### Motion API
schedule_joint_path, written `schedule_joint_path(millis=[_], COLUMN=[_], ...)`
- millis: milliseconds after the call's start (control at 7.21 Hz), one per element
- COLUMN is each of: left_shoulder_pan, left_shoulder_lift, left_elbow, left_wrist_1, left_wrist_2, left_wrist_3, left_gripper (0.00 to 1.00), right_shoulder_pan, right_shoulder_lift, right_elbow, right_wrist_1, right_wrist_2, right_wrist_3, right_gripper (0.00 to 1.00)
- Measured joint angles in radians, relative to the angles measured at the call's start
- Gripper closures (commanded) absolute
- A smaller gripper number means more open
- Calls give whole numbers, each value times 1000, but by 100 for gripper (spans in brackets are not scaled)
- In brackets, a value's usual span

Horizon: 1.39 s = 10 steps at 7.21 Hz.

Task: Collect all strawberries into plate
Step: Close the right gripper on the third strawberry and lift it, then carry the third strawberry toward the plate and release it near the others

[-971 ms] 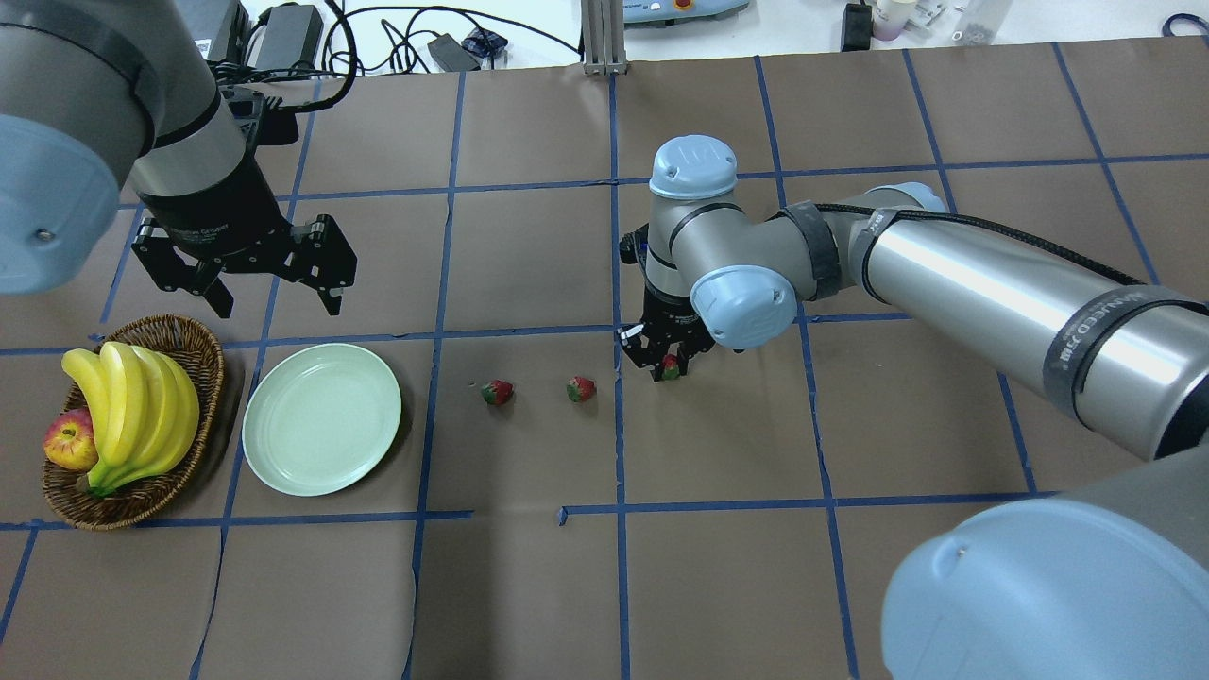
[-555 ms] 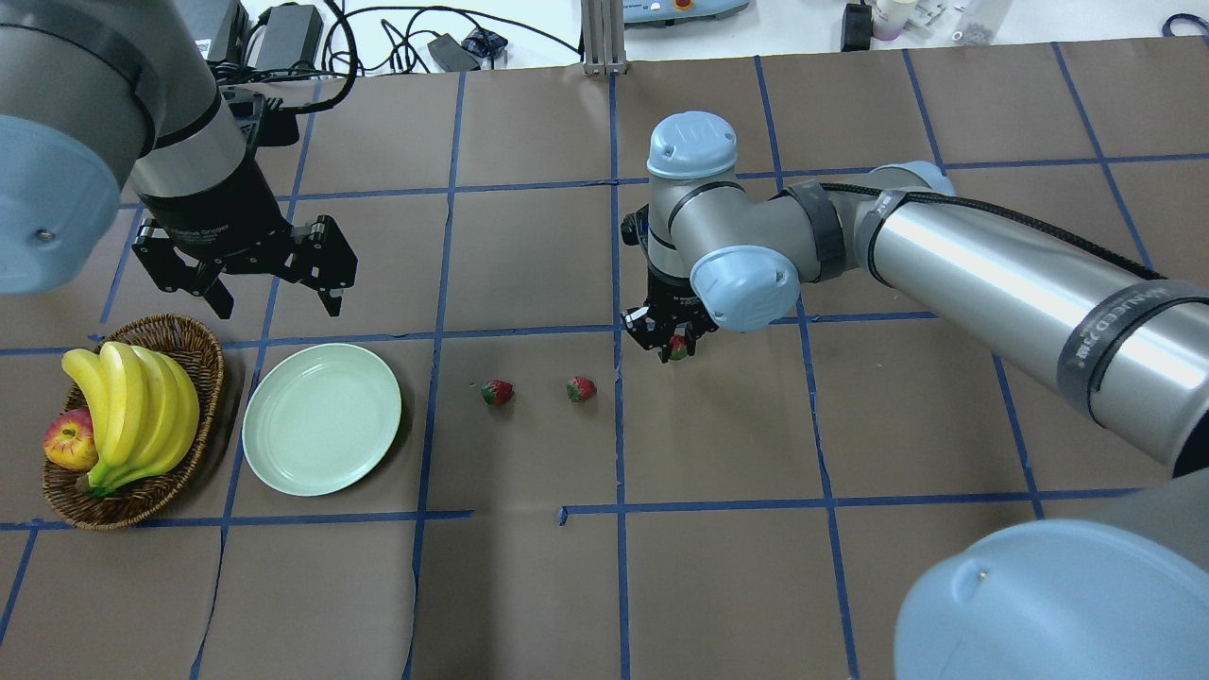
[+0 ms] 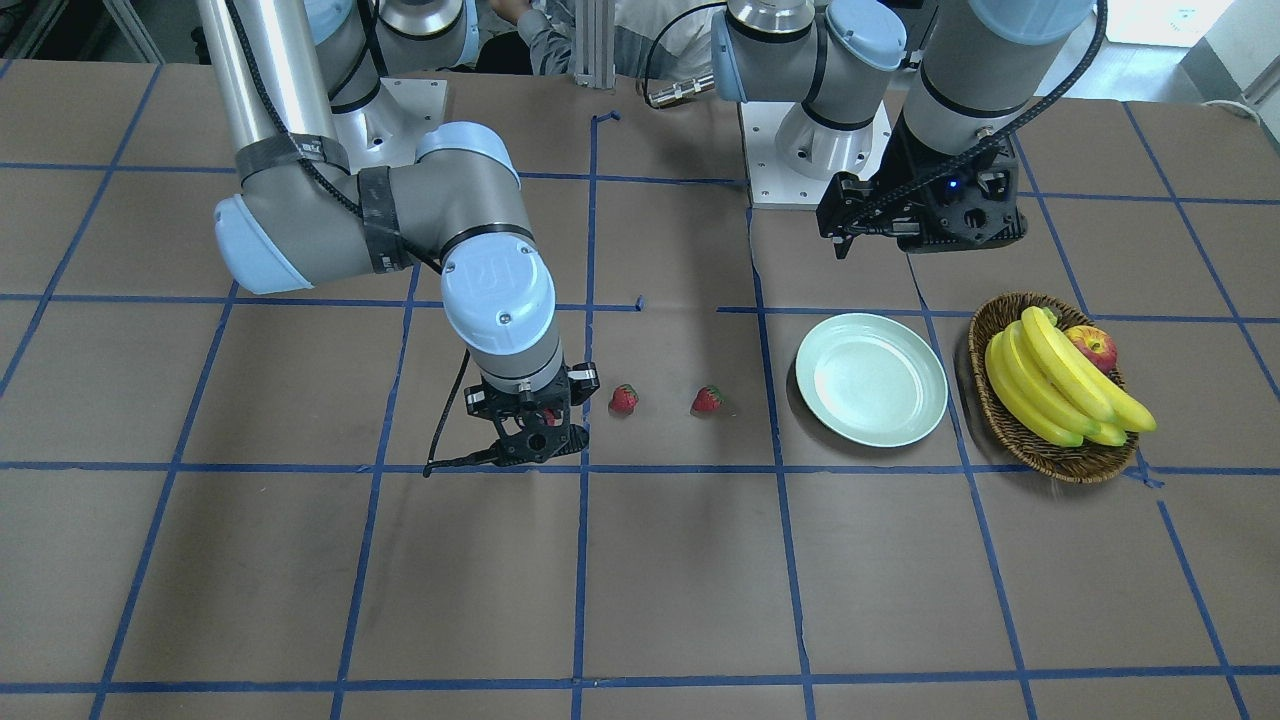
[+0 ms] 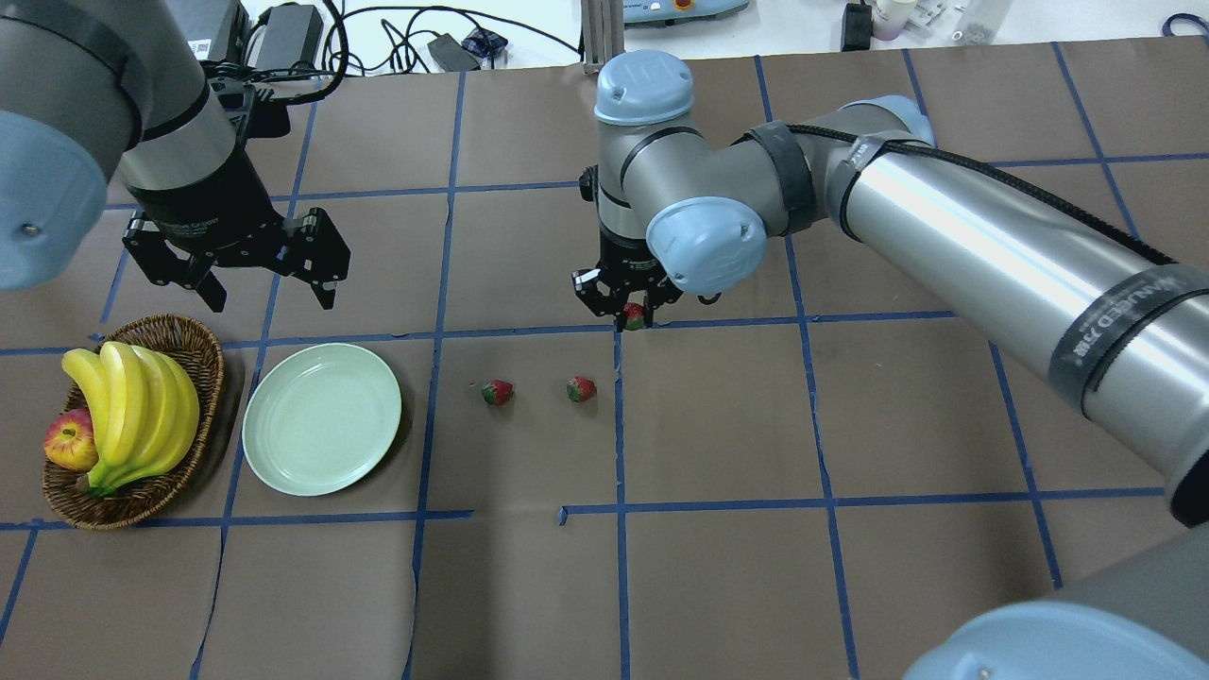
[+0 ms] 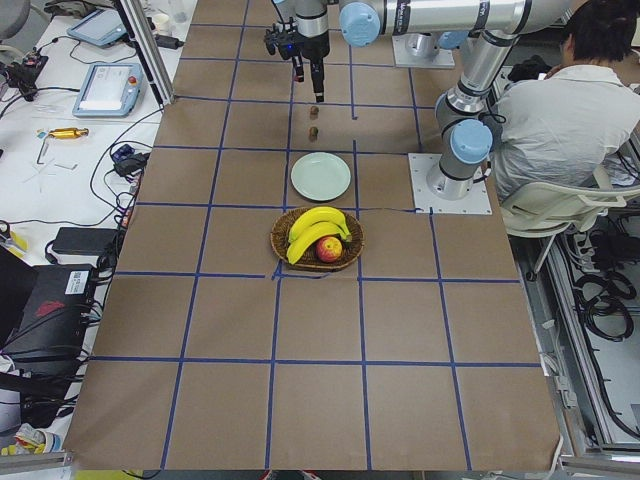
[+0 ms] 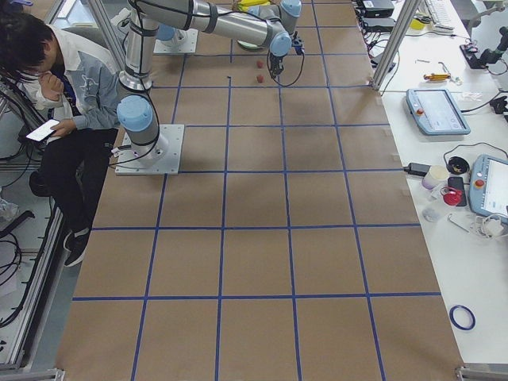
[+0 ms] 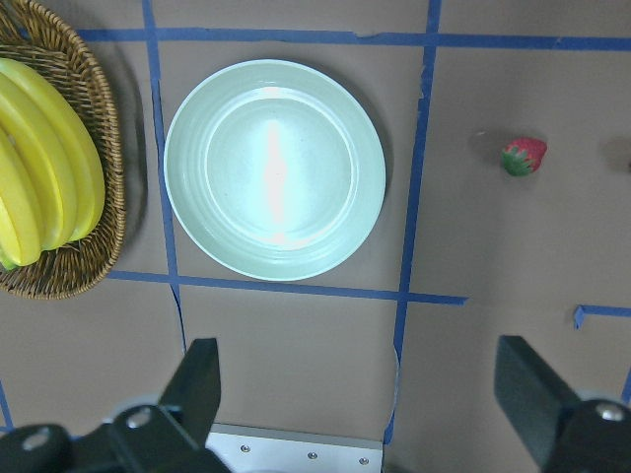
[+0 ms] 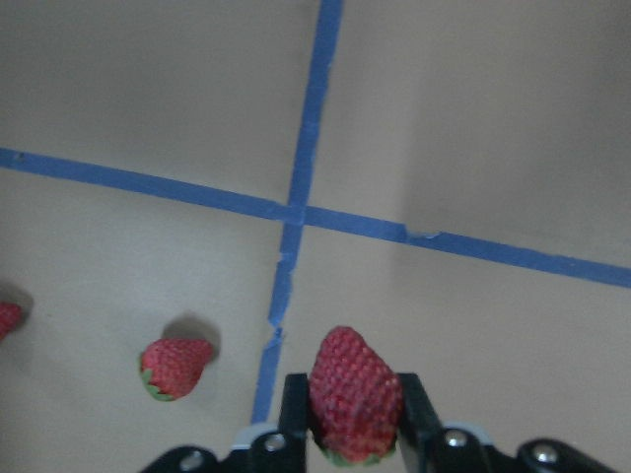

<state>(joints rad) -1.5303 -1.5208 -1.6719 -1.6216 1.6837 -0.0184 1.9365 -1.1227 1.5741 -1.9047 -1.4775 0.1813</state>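
Brown paper tabletop (image 4: pixel 718 425) with blue tape grid is carrying a brown woven wicker basket (image 4: pixel 210 378) holding yellow bananas (image 4: pixel 137 406) and a red-yellow apple (image 4: pixel 68 442), just beside a round pale mint-green plate (image 4: pixel 321 418). One small red green-capped strawberry (image 4: pixel 497 392) and a second strawberry (image 4: pixel 581 388) are lying on the paper, apart from the plate. My right gripper (image 4: pixel 631 319), pointing down, is clamping a third strawberry (image 8: pixel 355 394) above the paper. My left gripper (image 4: pixel 271 300) is hanging with fingers spread wide, beyond the plate.

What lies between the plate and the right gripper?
The first strawberry, nearer the plate, and the second strawberry, nearer the right gripper, as the overhead view shows.
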Motion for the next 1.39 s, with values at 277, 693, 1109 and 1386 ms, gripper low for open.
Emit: schedule_joint_path(millis=[277, 693, 1109, 1386], left_shoulder_pan=[5, 6, 8, 7], left_shoulder_lift=[4, 6, 9, 10], left_elbow=[5, 4, 6, 6], left_wrist_1=[0, 0, -1, -1], left_wrist_2=[4, 4, 7, 7], left_wrist_3=[4, 5, 5, 5], left_gripper=[0, 0, 0, 0], right_shoulder_pan=[60, 101, 137, 141], right_shoulder_lift=[32, 81, 123, 140], right_elbow=[-6, -20, -61, -62], right_wrist_1=[-55, -97, -102, -104], right_wrist_2=[21, 51, 71, 77], right_wrist_3=[70, 96, 142, 144], right_gripper=[100, 100, 78, 60])
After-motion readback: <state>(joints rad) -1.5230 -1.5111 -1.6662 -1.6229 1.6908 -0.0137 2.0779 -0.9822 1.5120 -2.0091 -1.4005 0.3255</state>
